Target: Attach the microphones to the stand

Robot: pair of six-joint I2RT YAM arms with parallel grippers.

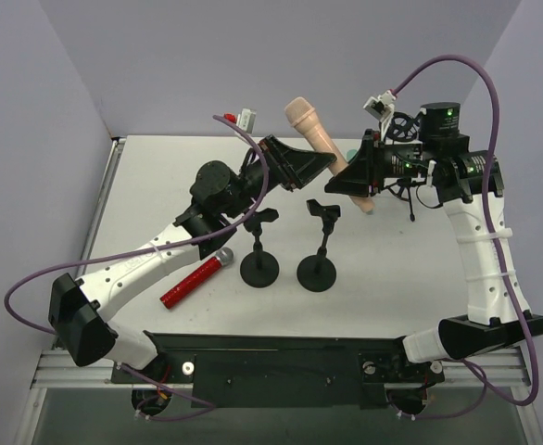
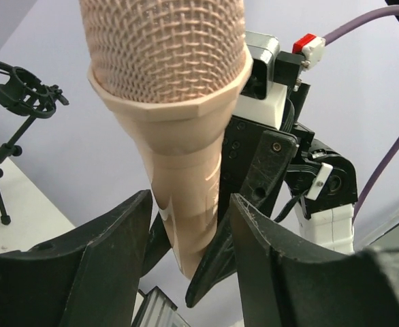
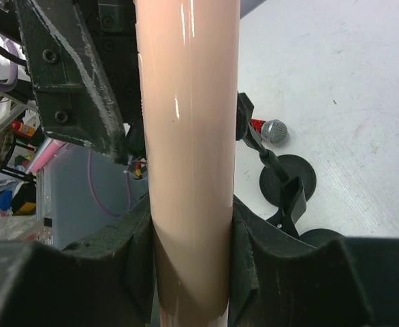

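Got two black round-base stands [image 1: 258,269] side by side mid-tabletop [image 1: 392,297], clips pointing up, sitting nearer the arm bases than the action. Also spotting a tripod stand [image 1: 406,190] tucked in behind the right arm [image 1: 480,250], back right. Red glitter mic [image 1: 195,278] lying flat just beside the left forearm [image 1: 142,264], silver head toward the nearest stand base. Purple cables [image 1: 457,63] looping over both arms. Pretty crowded up top: left tool [image 1: 322,167] and right tool [image 1: 344,181] nose to nose, nearly touching, above the back of the tabletop.

Peach-pink mic [image 1: 310,125] up in the air between them, mesh head tilted up and back-left. Right tool clamped on the smooth handle, pads flush on both sides in its wrist view. Left tool straddling the body a bit nearer the head, fingers [image 2: 118,259] hugging it closely; can't tell if actually pinching or just shy of contact.
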